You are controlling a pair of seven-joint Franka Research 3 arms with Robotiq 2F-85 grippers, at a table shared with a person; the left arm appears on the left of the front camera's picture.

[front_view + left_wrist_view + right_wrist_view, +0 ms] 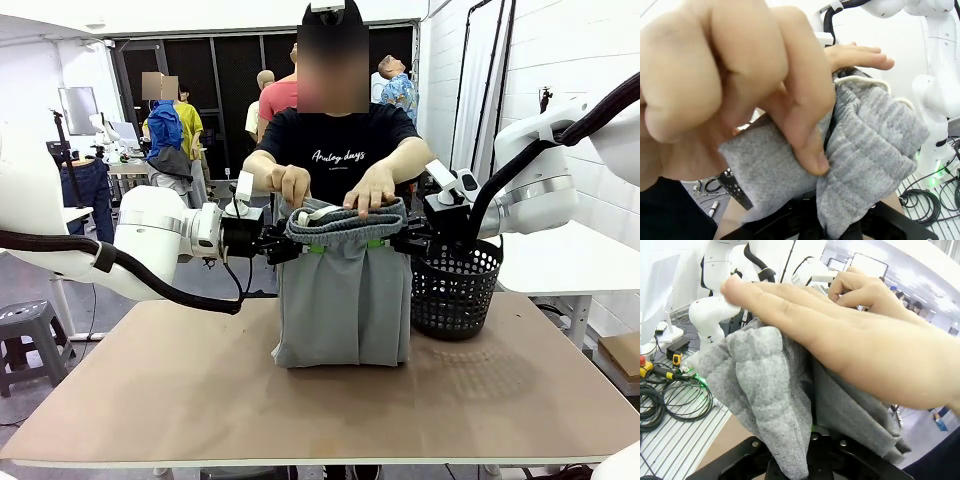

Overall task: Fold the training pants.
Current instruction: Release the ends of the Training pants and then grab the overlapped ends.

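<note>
The light grey training pants [343,300] hang by their gathered waistband, with a smooth, straight bottom edge. My left gripper [290,245] is shut on the waistband's left end, and my right gripper [400,240] is shut on its right end. The person's two hands [293,185] [372,190] rest on the top of the waistband between them. In the left wrist view a hand [730,75] pinches the grey fabric [875,145] just above my fingers, which the cloth covers. In the right wrist view a flat hand [850,340] lies over the fabric [760,385].
A black mesh basket [455,290] stands on the table right of the pants, under my right arm. The person stands at the far edge, directly behind the pants. Bare tabletop lies in front and to the left.
</note>
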